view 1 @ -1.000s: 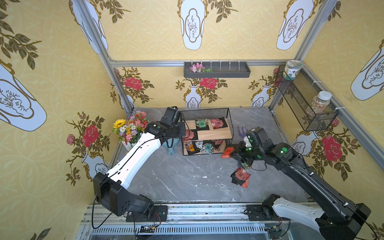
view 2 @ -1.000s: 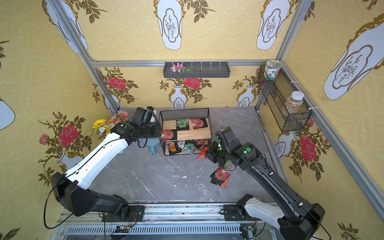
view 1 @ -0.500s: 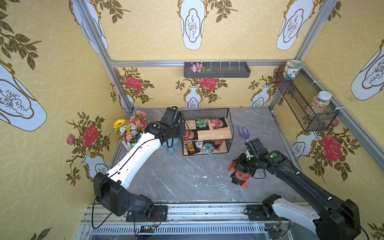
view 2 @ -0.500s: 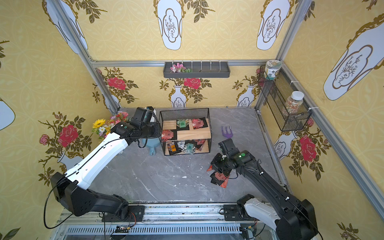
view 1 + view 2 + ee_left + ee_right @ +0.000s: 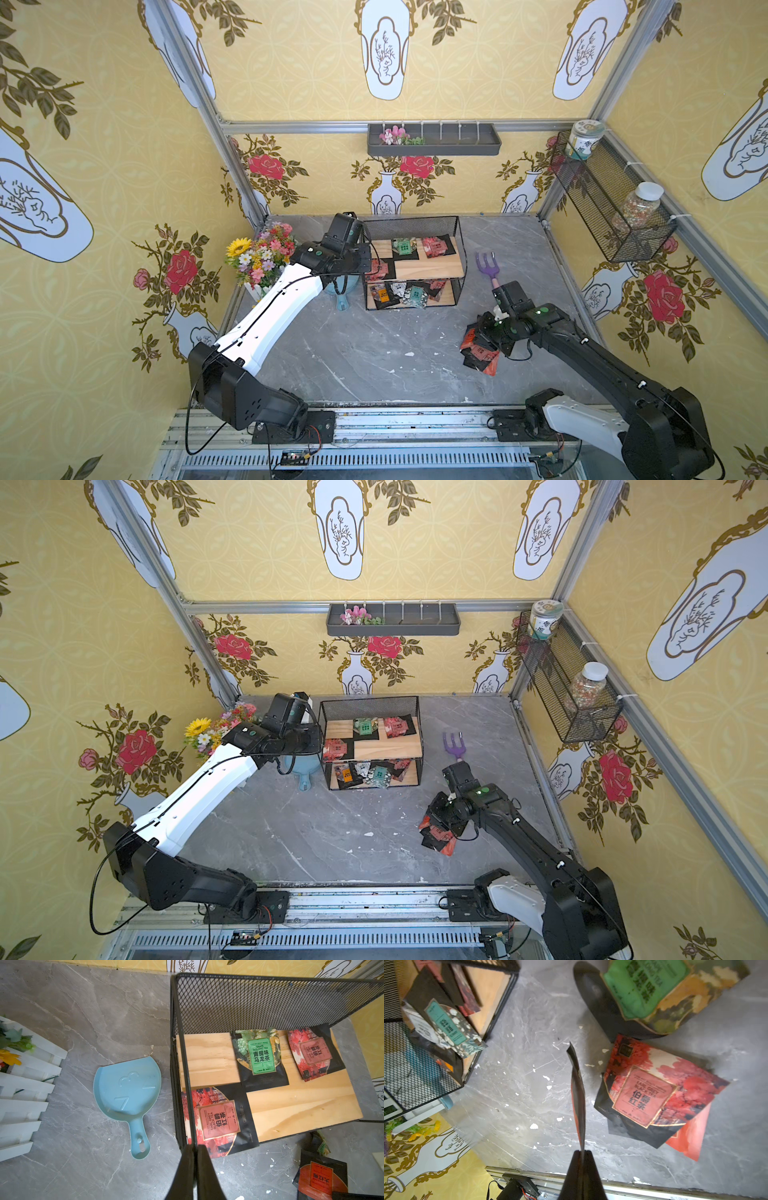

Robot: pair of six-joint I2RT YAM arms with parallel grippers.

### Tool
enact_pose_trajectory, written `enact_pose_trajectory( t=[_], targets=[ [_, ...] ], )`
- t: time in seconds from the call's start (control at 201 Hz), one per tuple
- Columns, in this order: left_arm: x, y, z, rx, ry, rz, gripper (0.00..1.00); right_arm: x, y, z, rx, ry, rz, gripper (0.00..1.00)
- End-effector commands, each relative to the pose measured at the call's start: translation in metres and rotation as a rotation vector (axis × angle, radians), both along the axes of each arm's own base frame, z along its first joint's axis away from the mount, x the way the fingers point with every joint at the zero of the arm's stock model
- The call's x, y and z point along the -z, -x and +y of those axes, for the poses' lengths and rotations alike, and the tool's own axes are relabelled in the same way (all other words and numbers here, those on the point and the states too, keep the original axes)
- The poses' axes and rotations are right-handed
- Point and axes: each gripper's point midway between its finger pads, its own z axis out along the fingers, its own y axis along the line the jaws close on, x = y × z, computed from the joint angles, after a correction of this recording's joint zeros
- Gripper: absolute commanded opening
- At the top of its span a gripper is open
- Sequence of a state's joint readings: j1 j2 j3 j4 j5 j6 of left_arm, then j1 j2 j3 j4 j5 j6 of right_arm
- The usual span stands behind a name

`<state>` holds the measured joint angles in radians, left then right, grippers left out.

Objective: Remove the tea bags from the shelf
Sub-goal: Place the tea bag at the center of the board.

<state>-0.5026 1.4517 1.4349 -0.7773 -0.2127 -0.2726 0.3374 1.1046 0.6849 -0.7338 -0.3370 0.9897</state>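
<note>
Three tea bags point(image 5: 402, 246) lie flat on the upper board point(image 5: 428, 270) of the shelf point(image 5: 411, 226). A green one point(image 5: 259, 1057) and a red one point(image 5: 311, 1053) sit toward the far edge, and another red one point(image 5: 218, 1120) overhangs the near left corner. On the lower board point(image 5: 444, 300) we make out some five or six more in an overlapping heap point(image 5: 405, 293), too jumbled for a firm count. We judge that most of the work is left. Off the shelf, on the table point(image 5: 374, 365) to the near right, sits a small pile point(image 5: 478, 355) of bags already out. In the right wrist view we see a red one, a green one and an orange-red one beneath. The right gripper point(image 5: 582, 1152) hangs over that pile, its jaws pinched on the held bag point(image 5: 578, 1093), which shows edge-on. We cannot tell whether its free end touches the table. It is out of the shelf but not yet let go. The left gripper point(image 5: 195, 1148) is closed on the black wire of the shelf's left side, at the near end. We take that as steadying the rack, not as a pick. We reckon about a third is done, releasing onto the pile is the step in hand, and both tiers are yet to be cleared.
</note>
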Motion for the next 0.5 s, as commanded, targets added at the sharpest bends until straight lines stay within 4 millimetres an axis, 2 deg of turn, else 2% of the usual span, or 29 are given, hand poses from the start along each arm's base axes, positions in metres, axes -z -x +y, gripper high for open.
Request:
enact_pose_trajectory(
  t=[0.0,0.045,0.119,0.229,0.339,0.493],
  targets=[
    [0.009,0.006,0.002,0.027,-0.03,0.036,0.0,0.007,0.008,-0.013,0.004,0.066,0.034,0.0],
    [0.009,0.006,0.002,0.026,-0.031,0.034,0.0,0.01,0.011,-0.02,0.012,0.101,0.055,0.0],
    [0.009,0.006,0.002,0.026,-0.03,0.034,0.0,0.013,0.017,-0.029,0.026,0.147,0.093,0.16],
    [0.009,0.006,0.001,0.027,-0.028,0.036,0.0,0.011,0.018,-0.037,0.042,0.189,0.099,0.28],
    [0.008,0.006,0.002,0.024,-0.026,0.033,0.0,0.0,0.014,-0.044,0.061,0.231,0.071,0.39],
    [0.008,0.006,0.001,0.024,-0.023,0.036,0.0,-0.02,0.009,-0.054,0.088,0.277,0.016,0.45]
  ],
)
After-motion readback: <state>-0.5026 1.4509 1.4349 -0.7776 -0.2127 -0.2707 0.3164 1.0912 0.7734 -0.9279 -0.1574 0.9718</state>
